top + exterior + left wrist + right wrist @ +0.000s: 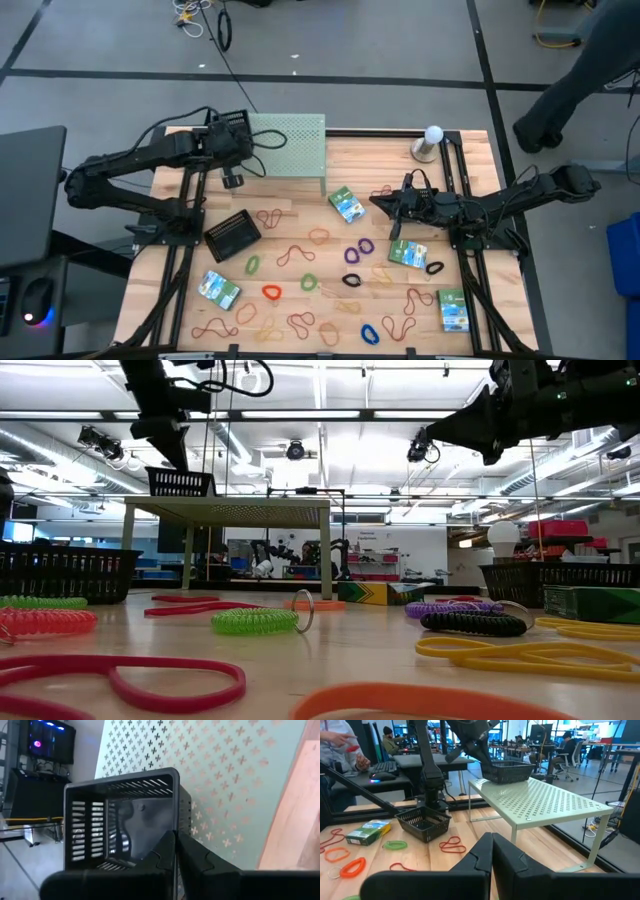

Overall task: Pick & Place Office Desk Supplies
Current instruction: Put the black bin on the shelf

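Observation:
Many rubber-band loops, such as a red one [271, 292] and a green one [308, 283], lie flat over the wooden table among several small packets [345, 204]. My left gripper [175, 840] is shut and slants down at a black mesh tray [125, 815]. This tray stands with its bottom on the left end of the pale-green shelf [290, 150]. My right gripper [385, 203] is shut and level above the table's right middle, holding nothing, with a packet [408, 255] near it. My left gripper has its shut fingertips [170, 845] at the mesh tray's near corner wall [176, 800], coming slanting down from the table's left. I cannot tell whether they touch or pinch that wall. The tray sits upright on the shelf top.
A second black mesh tray [232, 235] lies on the table at the left, below the shelf. A white bulb on a stand [432, 135] is at the far right corner. Coiled bands [255, 621] lie mid-table. A person [570, 90] stands beyond the far right edge.

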Available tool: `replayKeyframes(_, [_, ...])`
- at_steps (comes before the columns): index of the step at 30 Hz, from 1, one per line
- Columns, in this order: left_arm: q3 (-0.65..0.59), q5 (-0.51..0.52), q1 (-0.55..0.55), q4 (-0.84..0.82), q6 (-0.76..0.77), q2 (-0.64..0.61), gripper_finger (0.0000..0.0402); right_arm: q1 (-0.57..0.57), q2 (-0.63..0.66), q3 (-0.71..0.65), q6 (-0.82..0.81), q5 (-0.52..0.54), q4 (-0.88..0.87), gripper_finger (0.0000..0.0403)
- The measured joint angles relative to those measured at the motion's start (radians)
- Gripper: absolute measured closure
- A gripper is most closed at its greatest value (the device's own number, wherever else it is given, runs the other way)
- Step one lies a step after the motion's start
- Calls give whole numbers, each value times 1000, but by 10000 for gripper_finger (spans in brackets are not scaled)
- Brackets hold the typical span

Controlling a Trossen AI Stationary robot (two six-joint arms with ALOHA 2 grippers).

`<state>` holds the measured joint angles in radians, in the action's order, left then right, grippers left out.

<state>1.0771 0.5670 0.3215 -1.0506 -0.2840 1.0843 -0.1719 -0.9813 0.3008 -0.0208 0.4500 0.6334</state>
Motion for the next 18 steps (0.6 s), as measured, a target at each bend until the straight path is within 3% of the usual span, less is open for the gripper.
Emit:
replayKeyframes(12, [0, -68, -1, -1, -157, 0, 387, 0, 0, 0, 11, 0, -1, 391])
replayKeyframes(18, [0, -70, -1, -21, -142, 0, 381, 0, 0, 0, 13, 0, -1, 391])
